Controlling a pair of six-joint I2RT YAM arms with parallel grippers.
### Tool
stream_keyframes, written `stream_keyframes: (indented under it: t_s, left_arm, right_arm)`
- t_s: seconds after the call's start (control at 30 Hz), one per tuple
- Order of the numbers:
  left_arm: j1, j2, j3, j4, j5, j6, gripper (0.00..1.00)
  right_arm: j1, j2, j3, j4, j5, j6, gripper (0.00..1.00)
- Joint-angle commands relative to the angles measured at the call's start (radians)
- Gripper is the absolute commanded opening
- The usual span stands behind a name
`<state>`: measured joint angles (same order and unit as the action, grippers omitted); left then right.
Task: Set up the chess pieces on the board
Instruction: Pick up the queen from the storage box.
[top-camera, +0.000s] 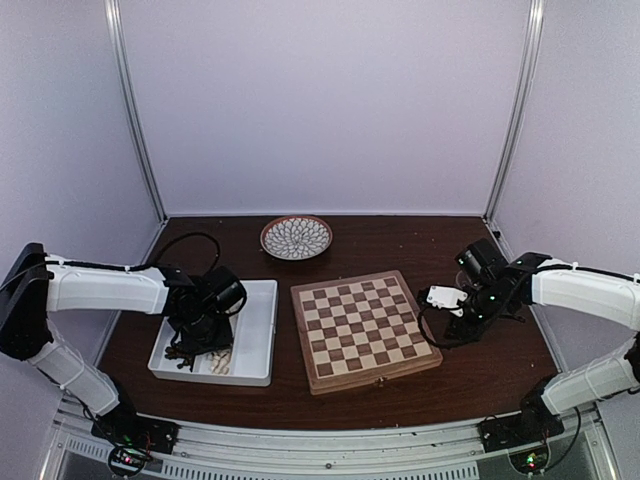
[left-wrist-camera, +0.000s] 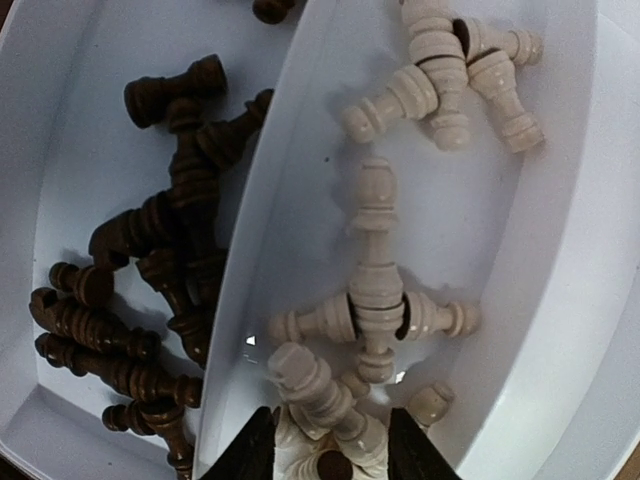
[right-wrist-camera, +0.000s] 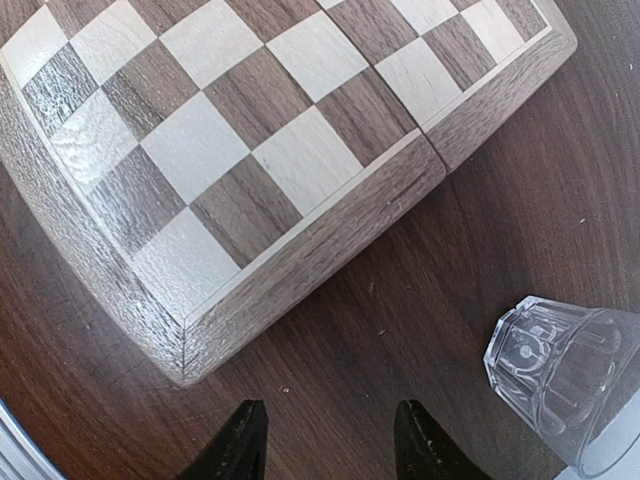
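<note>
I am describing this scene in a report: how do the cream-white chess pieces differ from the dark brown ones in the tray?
Colour: the cream-white pieces are pale, the dark brown pieces very dark. Place: each set lies in its own compartment of the white tray, a wall between them. The left pincer hangs over the cream-white pieces, not the dark brown pieces. Shared: both sets lie tumbled in loose heaps, none on the board.

Robotics lab test cell. Blank pale panels on aluminium posts enclose a table edged by a mounting rail
</note>
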<state>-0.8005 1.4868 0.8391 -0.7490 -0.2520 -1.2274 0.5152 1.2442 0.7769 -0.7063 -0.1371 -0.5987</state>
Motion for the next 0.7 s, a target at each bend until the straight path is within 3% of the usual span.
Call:
stream_keyframes:
  t_s: [0.0,0.3,0.67]
  left_arm:
    - [-0.005,-0.006,0.003,0.032,-0.053,-0.044,0.39]
    - [-0.005,0.026,-0.001,0.034,-0.047,-0.055,0.38]
    - [-0.005,0.054,-0.003,0.058,-0.068,-0.043,0.30]
  right_arm:
    - [-0.004,-0.007,-0.005,-0.003,-0.014,-0.003,0.47]
    - [-0.004,0.013,0.001,-0.013,-0.031,-0.006,0.46]
    - [-0.003,0.022,0.002,-0.016,-0.034,-0.006,0.46]
